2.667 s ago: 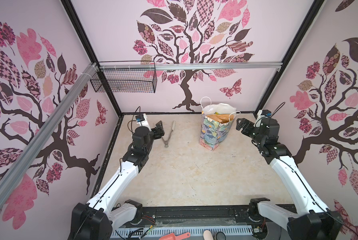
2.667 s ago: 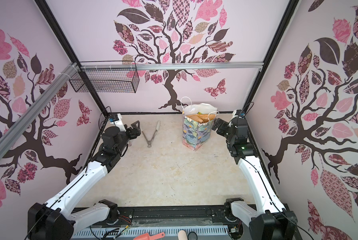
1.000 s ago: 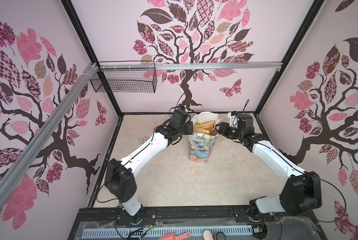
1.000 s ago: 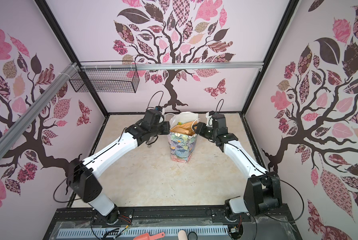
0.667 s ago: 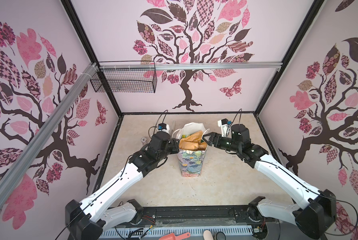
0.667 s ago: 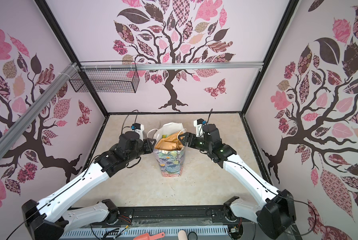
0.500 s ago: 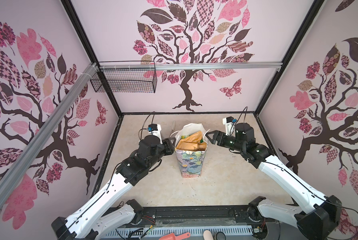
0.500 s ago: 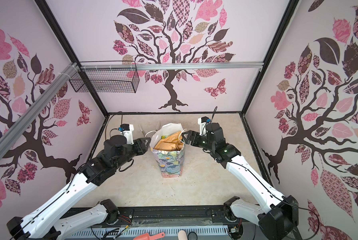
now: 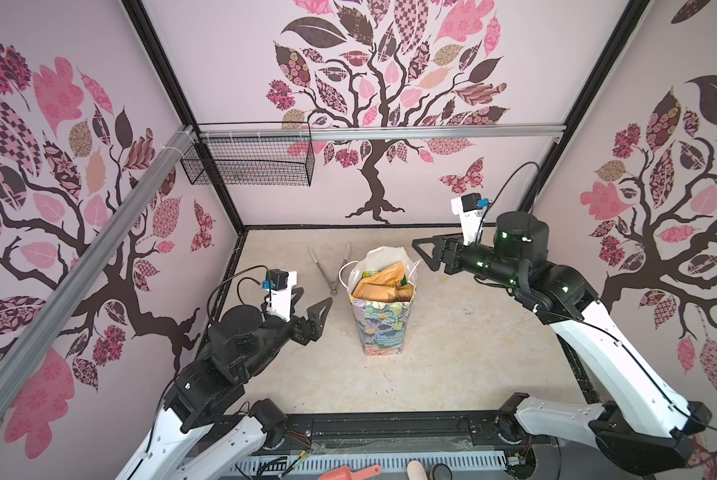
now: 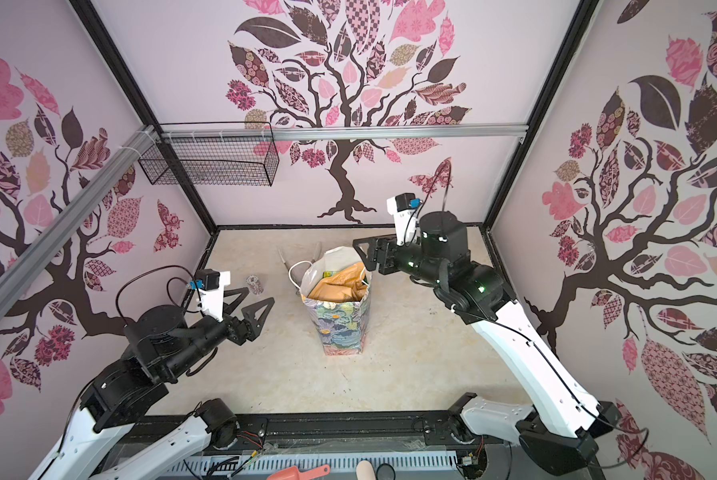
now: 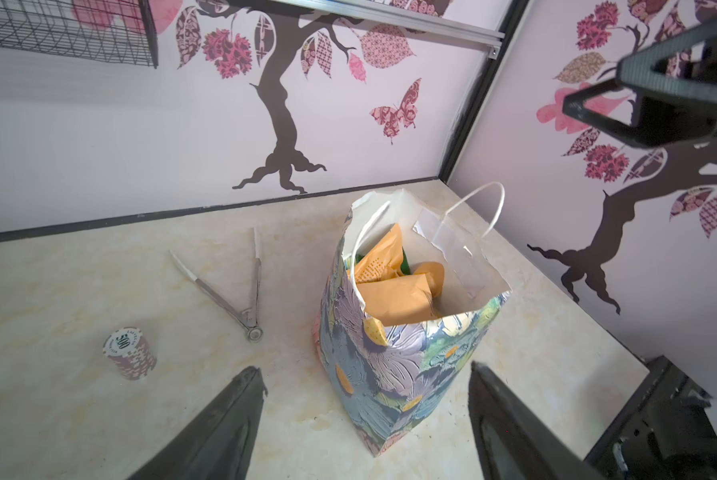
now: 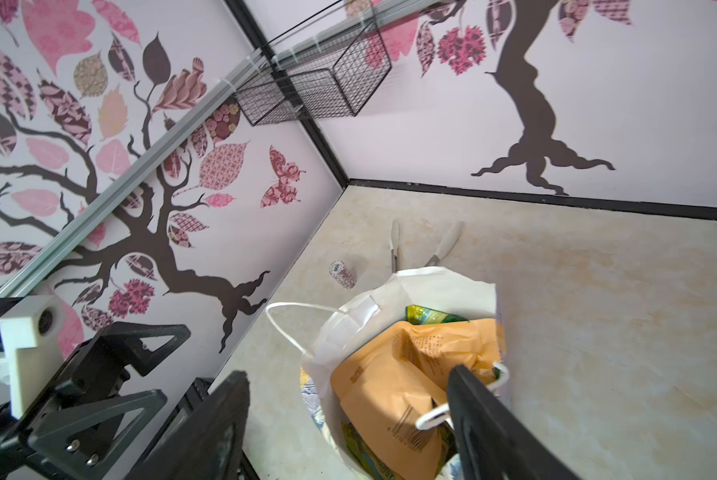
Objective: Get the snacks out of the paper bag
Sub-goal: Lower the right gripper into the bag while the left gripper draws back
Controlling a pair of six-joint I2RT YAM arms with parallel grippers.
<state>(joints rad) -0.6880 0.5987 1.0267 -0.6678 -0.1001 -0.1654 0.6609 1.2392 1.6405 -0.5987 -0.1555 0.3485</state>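
The floral paper bag [image 9: 379, 324] [image 10: 342, 328] [image 11: 406, 365] stands upright mid-table, its white inside [image 12: 431, 286] showing. The snacks stick out of its mouth: orange pouches [image 9: 383, 284] [image 10: 338, 284] [image 11: 394, 305] [image 12: 390, 390] and a green-yellow pouch [image 12: 429, 314] behind them. My left gripper [image 9: 315, 297] [image 10: 257, 296] [image 11: 365, 370] is open, left of the bag and clear of it. My right gripper [image 9: 421, 249] [image 10: 360, 246] [image 12: 348, 372] hangs open just right of the bag's top rim, one finger beside a white cord handle [image 12: 429, 415], holding nothing.
Metal tongs [image 9: 327, 270] [image 11: 240, 286] lie behind the bag to its left. A stack of poker chips [image 10: 255, 284] [image 11: 130, 353] stands near the left wall. A black wire basket [image 9: 248, 164] hangs on the back wall. The enclosure walls stand close on three sides.
The bag came forward from the back with both grippers at its rim. Both have since drawn away to the sides, and the left gripper has gone from shut to open.
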